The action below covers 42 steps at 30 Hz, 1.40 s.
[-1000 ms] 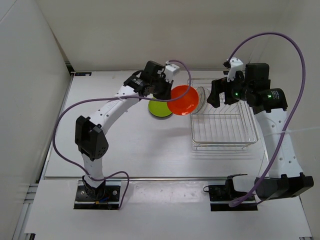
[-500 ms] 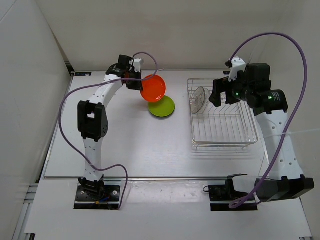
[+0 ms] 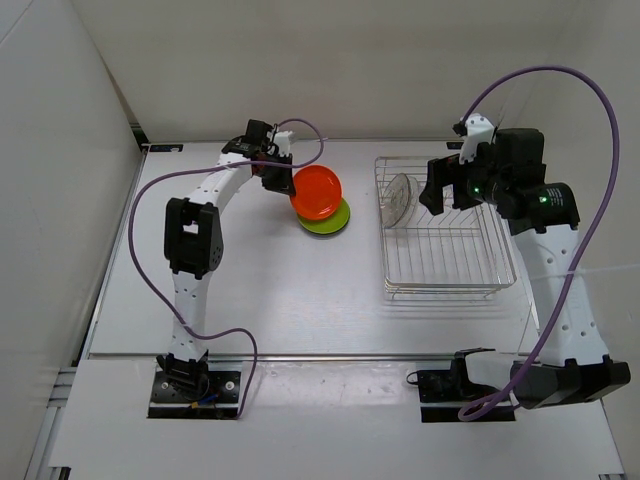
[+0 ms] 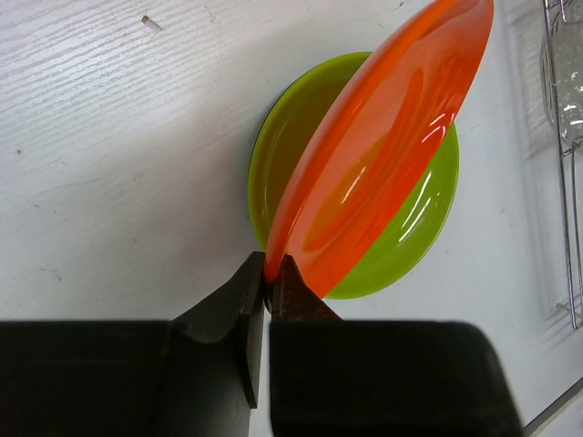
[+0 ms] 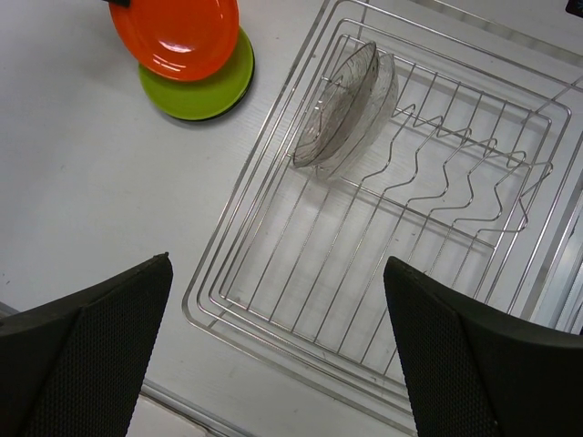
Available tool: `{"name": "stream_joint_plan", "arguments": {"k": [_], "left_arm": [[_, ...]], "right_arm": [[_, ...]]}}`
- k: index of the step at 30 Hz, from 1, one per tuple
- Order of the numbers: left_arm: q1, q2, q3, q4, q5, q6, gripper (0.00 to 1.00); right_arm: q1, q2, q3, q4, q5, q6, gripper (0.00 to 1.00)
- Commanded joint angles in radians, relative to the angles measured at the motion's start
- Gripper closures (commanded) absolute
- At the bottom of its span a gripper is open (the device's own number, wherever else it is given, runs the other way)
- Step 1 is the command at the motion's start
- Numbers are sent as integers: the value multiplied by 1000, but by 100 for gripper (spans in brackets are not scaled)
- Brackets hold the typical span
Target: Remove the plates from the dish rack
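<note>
1. The plates (image 3: 317,190) are in two places: two coloured ones out on the tabletop (image 3: 260,290) to the left of the dish rack (image 3: 448,262), and the clear ones inside it.
2. The orange plate (image 4: 383,155) is held by its rim in the left tool (image 4: 266,291). The tool's fingers (image 4: 228,314) are drawn narrow on that edge, one against each face.
3. This plate is tilted rather than flat and sits directly over the yellow-green plate (image 4: 414,223), covering much of it in the top view. The yellow-green plate lies flat on the tabletop. Whether the two plates touch cannot be told.
4. A thin dark edge (image 4: 262,137) shows under the left rim of the yellow-green plate. It may be another plate or only shadow; I cannot tell which.
5. The clear plates (image 5: 342,114) stand on edge in the far-left corner of the dish rack, leaning between the wire bars and pressed close together. There seem to be two, though the glassy outlines make the count uncertain.
6. The dish rack sits on the right half of the tabletop, near the coloured plates, with a strip of bare tabletop between them.
7. The right tool (image 5: 278,262) hangs above the dish rack with its fingers (image 5: 91,337) spread wide. It grips nothing and is clear of the clear plates.
8. The left arm reaches across the far-left part of the tabletop, and its tool is just left of the two stacked coloured plates.
</note>
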<state>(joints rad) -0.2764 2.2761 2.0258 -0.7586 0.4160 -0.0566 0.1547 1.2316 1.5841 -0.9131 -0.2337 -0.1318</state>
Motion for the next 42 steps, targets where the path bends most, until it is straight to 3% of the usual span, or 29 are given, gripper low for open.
{"name": "stream_joint_plan", "arguments": {"k": [1, 9, 13, 27, 34, 35, 36, 42], "left_arm": [[-9, -29, 33, 13, 32, 4, 89], [-38, -18, 33, 13, -33, 4, 89], [-58, -18, 24, 13, -66, -6, 80], [-67, -36, -6, 22, -132, -6, 75], [-67, -46, -15, 22, -141, -6, 65], [-67, -64, -15, 22, -152, -6, 57], [-67, -64, -15, 22, -152, -6, 57], [-67, -102, -47, 22, -174, -6, 32]], "right_arm": [[2, -27, -13, 34, 10, -5, 0], [2, -37, -13, 25, 0, -5, 0], [2, -46, -13, 25, 0, -15, 0], [2, -64, -13, 25, -9, -15, 0], [2, -64, -13, 25, -18, -15, 0], [2, -64, -13, 25, -18, -15, 0], [2, -64, -13, 25, -18, -15, 0], [2, -64, -13, 16, -27, -15, 0]]}}
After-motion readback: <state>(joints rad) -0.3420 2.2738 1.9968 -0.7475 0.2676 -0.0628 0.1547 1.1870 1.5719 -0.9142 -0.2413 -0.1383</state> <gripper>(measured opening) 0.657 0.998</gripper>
